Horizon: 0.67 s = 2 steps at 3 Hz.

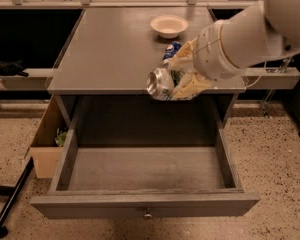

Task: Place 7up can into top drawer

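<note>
Camera view: the end effector (179,77) is at the front edge of the counter (110,44), right of centre, closed on the 7up can (159,84), with one tan finger (182,59) above the can and the other below and to its right. The can lies on its side in the grip, its round silver end facing left and toward the camera, and it overlaps the counter's front lip, off the surface and above the drawer opening. The white arm (250,31) comes in from the upper right. The top drawer (140,204) is pulled all the way out below the counter, bare grey bottom showing, small round knob (147,215) in the middle of its front panel. A white bowl (169,25) sits toward the back of the counter. A blue can (172,49) is just behind the end effector, partly hidden. A tan cardboard box (45,146) stands on the speckled floor (270,154) touching the drawer's left side, with something green (61,137) inside it.
</note>
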Available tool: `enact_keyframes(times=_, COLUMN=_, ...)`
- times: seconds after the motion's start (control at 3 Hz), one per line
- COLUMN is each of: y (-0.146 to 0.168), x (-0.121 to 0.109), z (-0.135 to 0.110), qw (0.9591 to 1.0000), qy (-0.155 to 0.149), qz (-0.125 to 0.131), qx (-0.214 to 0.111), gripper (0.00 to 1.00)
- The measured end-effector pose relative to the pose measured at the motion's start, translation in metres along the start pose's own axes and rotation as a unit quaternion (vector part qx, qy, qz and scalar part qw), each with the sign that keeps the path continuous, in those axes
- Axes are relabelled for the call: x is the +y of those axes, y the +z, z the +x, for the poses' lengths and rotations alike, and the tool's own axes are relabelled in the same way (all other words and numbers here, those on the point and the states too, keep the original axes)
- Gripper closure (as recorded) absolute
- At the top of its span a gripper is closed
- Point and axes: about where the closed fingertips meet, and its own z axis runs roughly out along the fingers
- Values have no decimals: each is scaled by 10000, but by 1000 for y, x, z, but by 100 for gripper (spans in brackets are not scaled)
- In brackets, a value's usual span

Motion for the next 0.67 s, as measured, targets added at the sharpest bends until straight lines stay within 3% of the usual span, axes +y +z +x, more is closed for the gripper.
enact_keyframes(times=0.33, y=-6, x=78, z=-11, qw=9998, qy=17, qz=-64, qx=-203, gripper=100)
enact_keyframes(times=0.67, y=-6, x=78, z=-10, qw=9998, qy=19, qz=-62, qx=-200, gripper=100)
